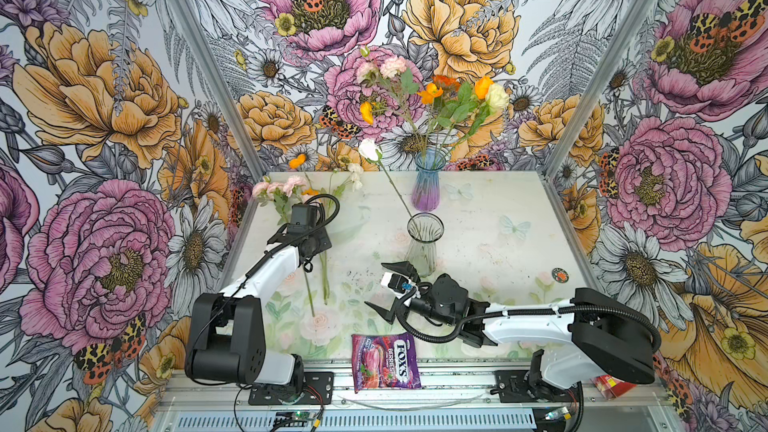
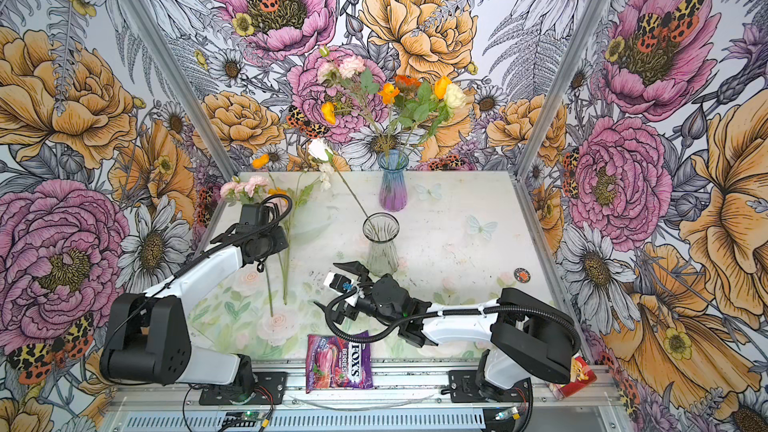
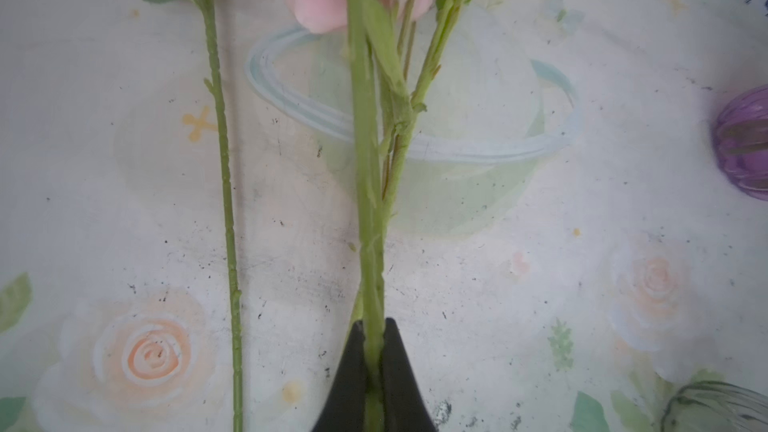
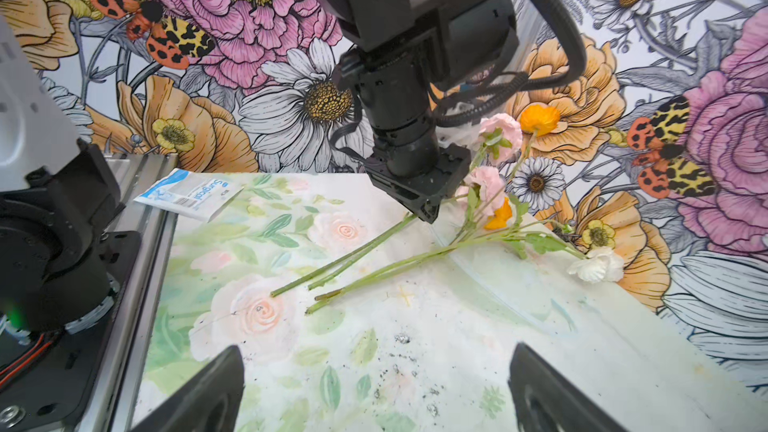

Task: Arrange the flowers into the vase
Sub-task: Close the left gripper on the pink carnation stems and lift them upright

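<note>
Several loose flowers lie at the table's back left: pink carnations (image 1: 274, 189), an orange poppy (image 1: 297, 161) and a white bloom (image 4: 596, 265), their stems (image 1: 324, 280) pointing toward the front. My left gripper (image 3: 374, 324) is shut on the thick green carnation stem (image 3: 365, 160); the right wrist view shows that gripper (image 4: 428, 211) low over the table. In both top views its jaws are hidden under the wrist. A clear vase (image 1: 424, 245) holds one white rose (image 1: 369, 148). My right gripper (image 1: 384, 286) hovers open and empty in front of this vase.
A blue-purple vase (image 1: 428, 184) with several flowers stands at the back centre. A purple candy bag (image 1: 384, 361) lies at the front edge, a round token (image 1: 560, 275) at the right, and a white packet (image 4: 191, 195) by the rail. Printed walls close three sides.
</note>
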`<state>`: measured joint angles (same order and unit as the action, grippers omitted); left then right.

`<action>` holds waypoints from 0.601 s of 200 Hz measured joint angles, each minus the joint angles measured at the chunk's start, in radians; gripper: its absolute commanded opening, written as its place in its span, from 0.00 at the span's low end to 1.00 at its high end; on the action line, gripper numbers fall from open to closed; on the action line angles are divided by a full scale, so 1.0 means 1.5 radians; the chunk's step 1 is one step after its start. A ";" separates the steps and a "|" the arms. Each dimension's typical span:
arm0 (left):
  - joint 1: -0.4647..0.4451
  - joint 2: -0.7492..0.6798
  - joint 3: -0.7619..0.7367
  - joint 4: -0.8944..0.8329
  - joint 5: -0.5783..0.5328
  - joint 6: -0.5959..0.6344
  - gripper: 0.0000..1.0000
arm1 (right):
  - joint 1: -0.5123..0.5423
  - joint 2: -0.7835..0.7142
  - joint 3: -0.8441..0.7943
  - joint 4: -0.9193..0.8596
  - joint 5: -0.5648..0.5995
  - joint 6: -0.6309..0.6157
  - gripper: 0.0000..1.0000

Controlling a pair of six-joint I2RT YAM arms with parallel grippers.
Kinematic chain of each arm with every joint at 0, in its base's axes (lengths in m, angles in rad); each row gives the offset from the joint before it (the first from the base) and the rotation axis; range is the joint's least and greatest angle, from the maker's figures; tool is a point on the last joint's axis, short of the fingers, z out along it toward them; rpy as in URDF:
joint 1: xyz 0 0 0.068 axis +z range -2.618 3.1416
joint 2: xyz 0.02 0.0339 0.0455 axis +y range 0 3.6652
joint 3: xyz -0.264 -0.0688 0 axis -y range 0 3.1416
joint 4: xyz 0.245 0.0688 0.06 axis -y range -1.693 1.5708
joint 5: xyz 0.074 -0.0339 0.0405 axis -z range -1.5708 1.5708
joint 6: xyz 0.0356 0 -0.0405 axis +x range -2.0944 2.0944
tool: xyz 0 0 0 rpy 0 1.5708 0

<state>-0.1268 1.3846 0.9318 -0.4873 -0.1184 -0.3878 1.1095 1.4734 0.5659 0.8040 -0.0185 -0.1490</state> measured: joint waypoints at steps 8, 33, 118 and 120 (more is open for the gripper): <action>-0.005 -0.021 0.008 -0.012 -0.008 0.004 0.00 | -0.001 -0.001 -0.014 0.019 0.000 -0.002 0.99; -0.021 -0.094 0.012 -0.040 -0.036 0.019 0.00 | -0.004 -0.004 -0.075 0.096 0.008 -0.005 0.99; -0.196 -0.326 0.029 -0.045 -0.116 0.069 0.00 | -0.123 -0.248 -0.066 -0.070 -0.015 0.077 0.99; -0.208 -0.330 0.030 -0.040 -0.119 0.071 0.00 | -0.128 -0.258 -0.064 -0.081 -0.016 0.079 0.99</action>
<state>-0.4381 0.8890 0.9764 -0.5480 -0.2970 -0.2810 0.9173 1.0863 0.4706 0.6819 -0.0425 -0.0299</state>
